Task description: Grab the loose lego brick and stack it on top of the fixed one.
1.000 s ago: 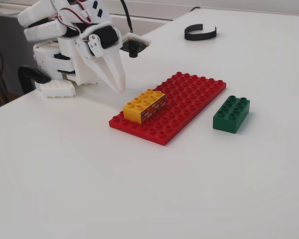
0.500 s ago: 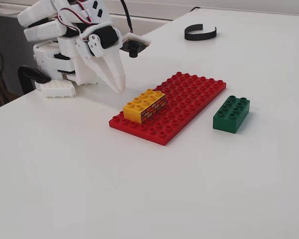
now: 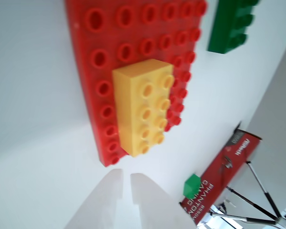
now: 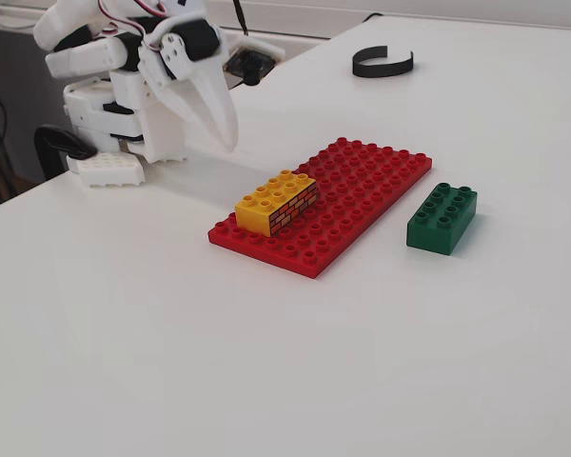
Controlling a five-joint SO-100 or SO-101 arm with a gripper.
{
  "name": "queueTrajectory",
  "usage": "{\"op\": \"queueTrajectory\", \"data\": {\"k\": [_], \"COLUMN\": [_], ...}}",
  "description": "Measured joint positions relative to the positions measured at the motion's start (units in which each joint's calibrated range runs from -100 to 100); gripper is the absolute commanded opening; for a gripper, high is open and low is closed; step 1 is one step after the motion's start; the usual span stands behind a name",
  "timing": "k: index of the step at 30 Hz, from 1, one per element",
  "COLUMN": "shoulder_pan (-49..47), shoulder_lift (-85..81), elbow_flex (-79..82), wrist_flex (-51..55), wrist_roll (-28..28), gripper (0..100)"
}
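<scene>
Fixed view: white worktop (image 4: 171, 362), red baseplate (image 4: 362, 205) lying flat, yellow brick (image 4: 277, 202) seated on its near-left corner, brick-wall print showing on the side. Green brick (image 4: 442, 217) sits loose on the worktop just right of the baseplate, apart from it, studs up.

The hand (image 4: 226, 143) hangs above the worktop left of the baseplate, tips pointing down, holding nothing. We read the fingers as nearly together: wrist view shows the two white fingers (image 3: 152, 200) with only a narrow slit between them at the hand (image 3: 126, 177).

Only the fixed view gives us the brick print, the arm's white base (image 4: 109, 124) at the worktop's far-left corner, and a black open ring (image 4: 383, 63) far back.

Only the wrist view gives us a red box (image 3: 219, 176) off the worktop edge, lettered "PHANTOM GAMING", a small green patch (image 3: 192, 185) on it, and thin metal legs (image 3: 257, 200). There the green brick (image 3: 229, 25) is cropped at top right; the yellow brick's (image 3: 143, 107) sides look plain.
</scene>
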Motion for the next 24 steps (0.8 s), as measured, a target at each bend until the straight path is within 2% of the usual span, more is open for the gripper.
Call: {"op": "queueTrajectory", "data": {"k": [6,13,18,24], "shoulder_pan": [-1.6,-5.1,-6.8,-11.0], "shoulder_lift": [21.7,64.0,92.6,117.4], "elbow_flex": [-18.0,-51.8,-78.1,-105.9], "wrist_flex": [-1.6,-2.4,3.1,9.2], "wrist_roll": [0.0,-0.1,-0.5,-3.1], "gripper": [1,1,1,2]}}
